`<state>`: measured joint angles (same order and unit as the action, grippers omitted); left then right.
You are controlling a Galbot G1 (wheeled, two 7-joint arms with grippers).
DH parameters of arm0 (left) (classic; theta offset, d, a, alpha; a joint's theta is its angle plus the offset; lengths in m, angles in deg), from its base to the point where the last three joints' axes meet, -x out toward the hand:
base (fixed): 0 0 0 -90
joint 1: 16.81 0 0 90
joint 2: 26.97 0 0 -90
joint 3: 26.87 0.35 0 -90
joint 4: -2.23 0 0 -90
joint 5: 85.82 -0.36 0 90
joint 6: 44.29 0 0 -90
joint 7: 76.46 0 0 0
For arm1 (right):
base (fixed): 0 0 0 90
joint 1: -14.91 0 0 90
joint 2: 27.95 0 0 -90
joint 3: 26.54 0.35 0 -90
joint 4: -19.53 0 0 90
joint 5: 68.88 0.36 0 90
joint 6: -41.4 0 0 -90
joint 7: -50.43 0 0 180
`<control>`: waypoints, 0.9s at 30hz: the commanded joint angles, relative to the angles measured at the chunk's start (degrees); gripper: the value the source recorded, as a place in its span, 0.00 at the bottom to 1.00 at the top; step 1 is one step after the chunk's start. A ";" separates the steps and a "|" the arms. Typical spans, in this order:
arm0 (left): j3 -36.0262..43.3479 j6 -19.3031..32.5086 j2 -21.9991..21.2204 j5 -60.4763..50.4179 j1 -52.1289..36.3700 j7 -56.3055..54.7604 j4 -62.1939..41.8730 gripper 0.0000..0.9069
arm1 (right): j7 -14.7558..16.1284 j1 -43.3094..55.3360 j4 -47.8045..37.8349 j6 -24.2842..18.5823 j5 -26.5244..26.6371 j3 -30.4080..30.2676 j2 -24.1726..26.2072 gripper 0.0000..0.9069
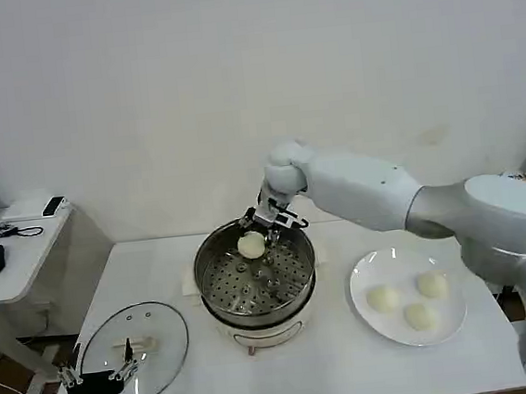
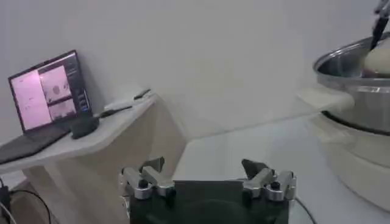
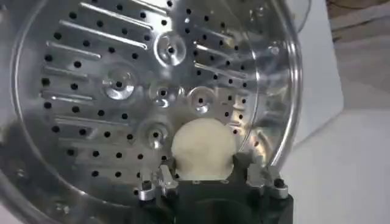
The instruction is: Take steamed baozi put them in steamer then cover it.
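Note:
My right gripper [image 1: 253, 245] is shut on one steamed baozi [image 1: 252, 245], a cream-white bun held just above the back of the steamer [image 1: 219, 299]. In the right wrist view the baozi [image 3: 203, 149] sits between the fingers of the gripper [image 3: 204, 168], over the perforated tray [image 3: 122, 79]. Three more baozi [image 1: 382, 298] lie on the white plate [image 1: 392, 332] to the right. The glass cover [image 1: 159, 328] lies flat on the table at the front left. My left gripper [image 1: 98, 371] is parked open beside it, jaws wide apart [image 2: 207, 171] with nothing between them.
The steamer's wall [image 2: 359, 97] shows close by in the left wrist view. A side desk [image 1: 12, 254] with a laptop [image 2: 52, 91] and a mouse stands left of the table. A wall rises close behind the table.

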<state>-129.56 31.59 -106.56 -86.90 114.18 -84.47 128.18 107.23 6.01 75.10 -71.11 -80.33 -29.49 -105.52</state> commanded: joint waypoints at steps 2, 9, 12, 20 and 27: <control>-0.10 0.08 -0.04 -0.02 0.15 -0.10 0.05 1.00 | -1.25 -1.66 -4.39 -3.81 -4.29 -0.20 -2.45 0.74; -0.09 0.28 -0.16 -0.01 0.35 -0.14 0.22 1.00 | -3.01 -2.06 -5.39 -4.91 -3.82 0.19 -2.79 1.00; -0.08 0.28 -0.17 0.01 0.49 -0.13 0.51 1.00 | -3.19 -0.79 -3.79 -4.38 -1.95 0.91 -1.78 1.00; 0.50 0.21 -0.05 0.04 0.36 -0.08 0.95 1.00 | -0.50 9.94 13.21 3.87 8.41 -1.84 8.38 1.00; 0.79 0.06 0.78 0.55 -0.03 0.07 1.26 1.00 | -1.50 16.08 22.19 16.65 11.27 -5.69 23.93 1.00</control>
<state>-128.95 31.77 -106.21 -86.55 114.25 -84.51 129.13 105.70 14.61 85.63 -65.81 -74.35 -31.99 -96.19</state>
